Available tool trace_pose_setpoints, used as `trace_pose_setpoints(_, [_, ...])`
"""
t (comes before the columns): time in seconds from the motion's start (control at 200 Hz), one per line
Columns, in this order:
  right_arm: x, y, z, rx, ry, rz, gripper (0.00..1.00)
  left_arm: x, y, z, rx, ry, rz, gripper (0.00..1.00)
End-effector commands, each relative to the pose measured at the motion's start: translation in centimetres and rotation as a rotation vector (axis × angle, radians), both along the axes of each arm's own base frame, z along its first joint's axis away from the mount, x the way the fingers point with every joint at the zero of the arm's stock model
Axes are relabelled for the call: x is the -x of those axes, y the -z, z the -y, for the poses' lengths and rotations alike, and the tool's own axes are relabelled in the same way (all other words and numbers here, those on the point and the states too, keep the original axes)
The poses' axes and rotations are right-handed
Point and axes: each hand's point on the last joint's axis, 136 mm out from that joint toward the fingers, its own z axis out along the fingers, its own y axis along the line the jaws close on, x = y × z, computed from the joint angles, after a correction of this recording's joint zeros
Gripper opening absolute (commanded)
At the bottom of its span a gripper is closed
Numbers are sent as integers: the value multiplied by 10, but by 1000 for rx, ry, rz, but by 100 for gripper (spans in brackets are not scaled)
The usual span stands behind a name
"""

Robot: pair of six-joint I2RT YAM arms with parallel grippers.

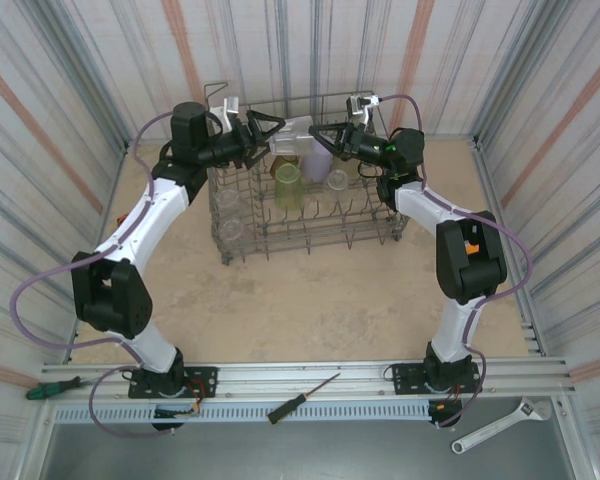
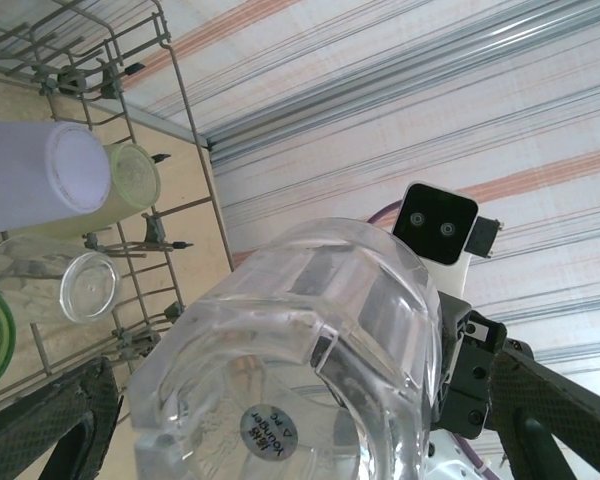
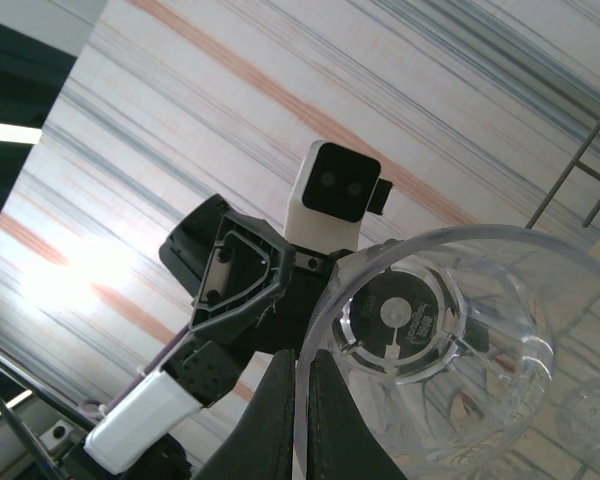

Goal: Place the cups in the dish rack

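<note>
We have several cups (image 1: 287, 186) in the rack (image 1: 310, 240). Above it, the right end effector (image 3: 302, 375) grasps a clear cup (image 3: 450, 330); the left end effector (image 1: 279, 130) hangs released.

place: I read this as a robot test cell in a lab or workshop
walls: striped panels (image 1: 70, 90) box in my tabletop (image 1: 300, 300) on three sides
mount: metal rail (image 1: 300, 372) carries both arm bases
tools: screwdriver (image 1: 302, 397), wrench (image 1: 498, 426), green-handled tool (image 1: 52, 388) loose at near edge
</note>
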Motion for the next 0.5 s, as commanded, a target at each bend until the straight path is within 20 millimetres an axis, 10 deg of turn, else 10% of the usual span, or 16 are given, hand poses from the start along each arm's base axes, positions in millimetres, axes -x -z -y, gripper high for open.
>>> trace_pose_setpoints(0.0, [16,-23,-2,-27,-25,97,0,1,-1,8,26,30,13,99])
trace_pose_setpoints(0.24, [13,-25,-5,-40,-36,101,0,3,-4,17,38,70,24,91])
trace_pose_setpoints(0.496, [6,-27,-5,-51,-36,89,0,5,-8,19,45,86,37,54])
